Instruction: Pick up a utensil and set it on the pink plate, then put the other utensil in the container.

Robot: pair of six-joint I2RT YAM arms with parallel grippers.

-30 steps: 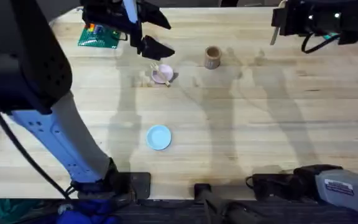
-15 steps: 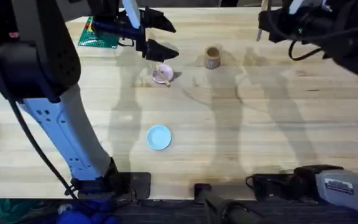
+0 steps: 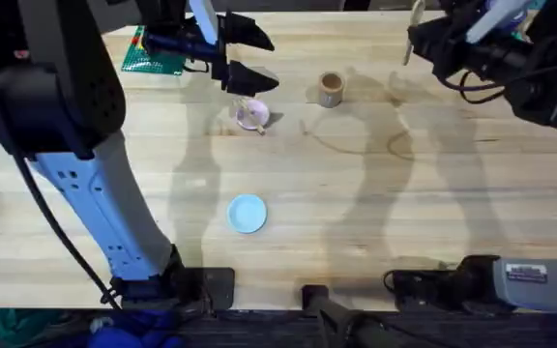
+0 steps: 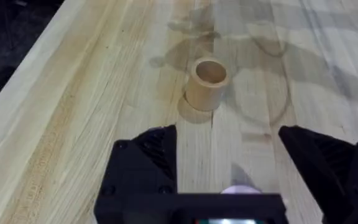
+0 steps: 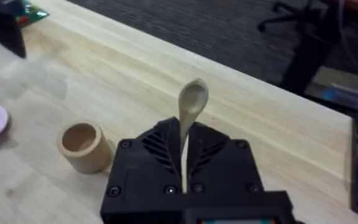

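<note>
Spoon (image 5: 191, 102): clamped upright in the right end effector (image 5: 184, 146), bowl end up, long axis vertical.
Fork (image 3: 250, 111): lies on the pink plate (image 3: 252, 118).
Left end effector (image 4: 229, 158): spread wide, holding nothing.
Writing: none legible.

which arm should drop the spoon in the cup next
The right. Its gripper is shut on the spoon, raised off the table beside the wooden cup. The left gripper is open and empty, above the pink plate, where the fork already lies.

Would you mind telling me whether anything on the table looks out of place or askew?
Nothing stands out: the fork lies on the pink plate, the container stands upright, and the right hand holds the spoon.
</note>
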